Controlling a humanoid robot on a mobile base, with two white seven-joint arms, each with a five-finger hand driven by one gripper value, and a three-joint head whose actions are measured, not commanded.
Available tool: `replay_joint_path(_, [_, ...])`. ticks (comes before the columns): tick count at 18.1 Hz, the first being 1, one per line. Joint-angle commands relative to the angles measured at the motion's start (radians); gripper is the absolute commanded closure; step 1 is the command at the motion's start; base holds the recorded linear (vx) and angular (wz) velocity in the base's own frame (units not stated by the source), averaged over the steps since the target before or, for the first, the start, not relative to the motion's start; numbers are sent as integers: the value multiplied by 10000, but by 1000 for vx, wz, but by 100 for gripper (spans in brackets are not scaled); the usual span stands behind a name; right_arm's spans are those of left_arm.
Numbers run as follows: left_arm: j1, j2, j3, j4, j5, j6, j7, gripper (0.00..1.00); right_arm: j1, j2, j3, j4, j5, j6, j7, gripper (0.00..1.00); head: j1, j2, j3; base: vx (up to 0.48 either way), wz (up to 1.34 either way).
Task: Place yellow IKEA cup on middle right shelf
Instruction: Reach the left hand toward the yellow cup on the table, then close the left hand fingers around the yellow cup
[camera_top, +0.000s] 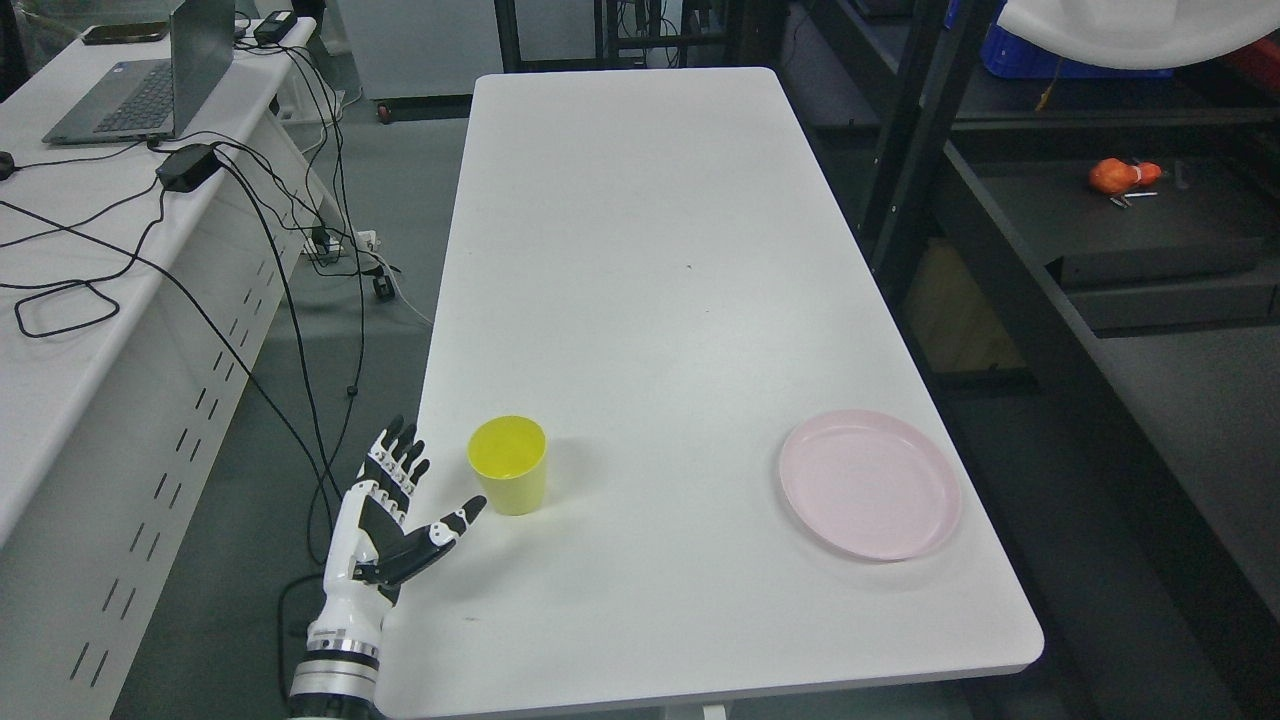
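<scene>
Robot left hand, fingers spread and empty, just beside the upright yellow cup near the white desk's left edge; a clumsy closing could tip it over.

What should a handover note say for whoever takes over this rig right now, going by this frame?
Left hand: open, fingers spread, palm toward the yellow cup, just left of it and not gripping.
Right hand: not in view.
Yellow cup: upright near the front left of the white table. A pink plate sits at front right.
Dark shelf unit stands to the table's right.
Done: nothing; the cup is not grasped.
Left: grasp the cup, lift it, carry it to the middle right shelf, release.
</scene>
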Motion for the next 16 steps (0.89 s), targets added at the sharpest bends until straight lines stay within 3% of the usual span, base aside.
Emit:
replay_joint_path(1, [-1071, 174, -955, 1436, 251, 39, -4, 1, 136, -175, 168, 0, -245, 0, 8, 1, 0, 0, 0, 0, 0])
replay_joint_path(16, [-1978, 174, -1939, 3244, 251, 70, -4, 2, 136, -175, 168, 0, -245, 0, 8, 1, 0, 0, 0, 0, 0])
